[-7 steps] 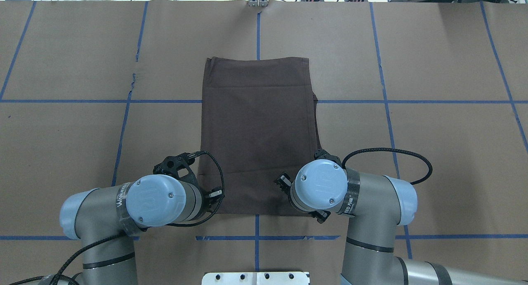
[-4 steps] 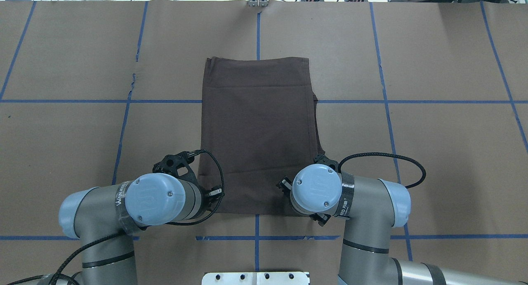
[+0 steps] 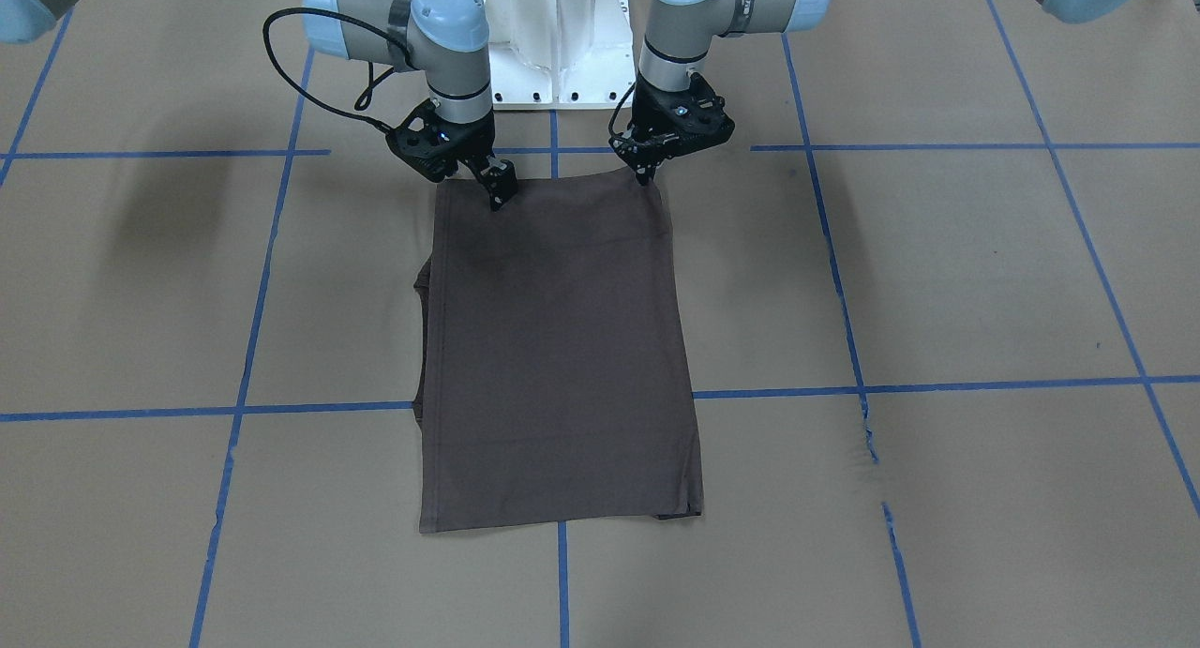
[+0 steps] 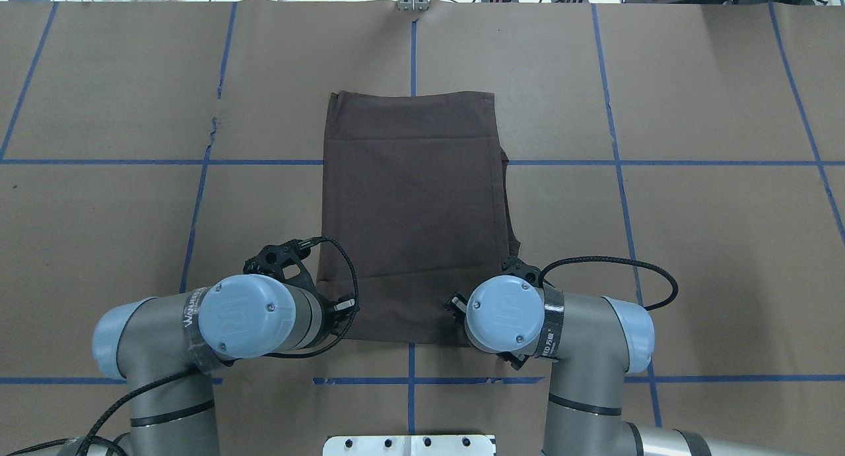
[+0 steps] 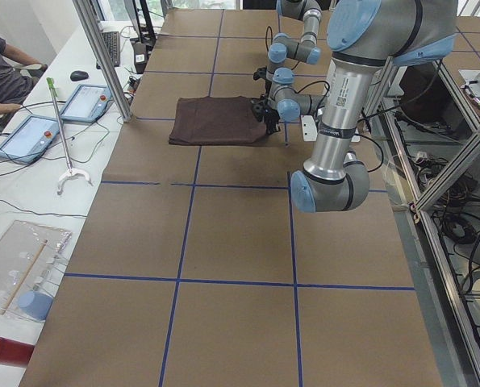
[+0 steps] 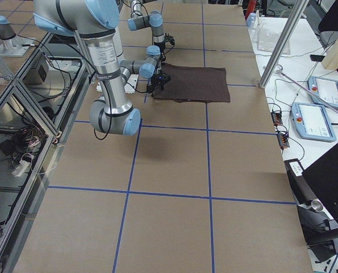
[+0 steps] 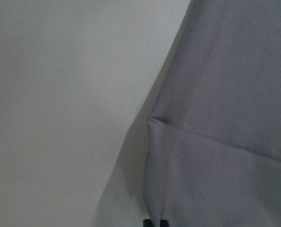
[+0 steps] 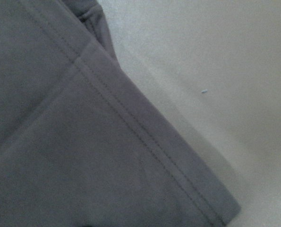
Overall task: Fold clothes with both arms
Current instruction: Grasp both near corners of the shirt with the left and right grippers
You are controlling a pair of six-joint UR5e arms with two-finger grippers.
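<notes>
The dark brown T-shirt lies folded into a flat rectangle in the middle of the table, and also shows in the front view. My left gripper is down at the shirt's near corner on my left side. My right gripper is down on the near edge at my right side. In the overhead view both grippers are partly hidden under the wrists. The left wrist view shows the shirt's side edge close up, and the right wrist view shows a hemmed corner. The left fingers pinch the cloth, but I cannot tell whether the right ones do.
Brown paper with blue tape lines covers the table. The white pedestal stands just behind the shirt's near edge. Tablets and tools lie on a side bench beyond the table's far edge.
The right wrist has shifted a little toward the robot's base and lowered over the shirt's near corner. The shirt's outline has not moved.
</notes>
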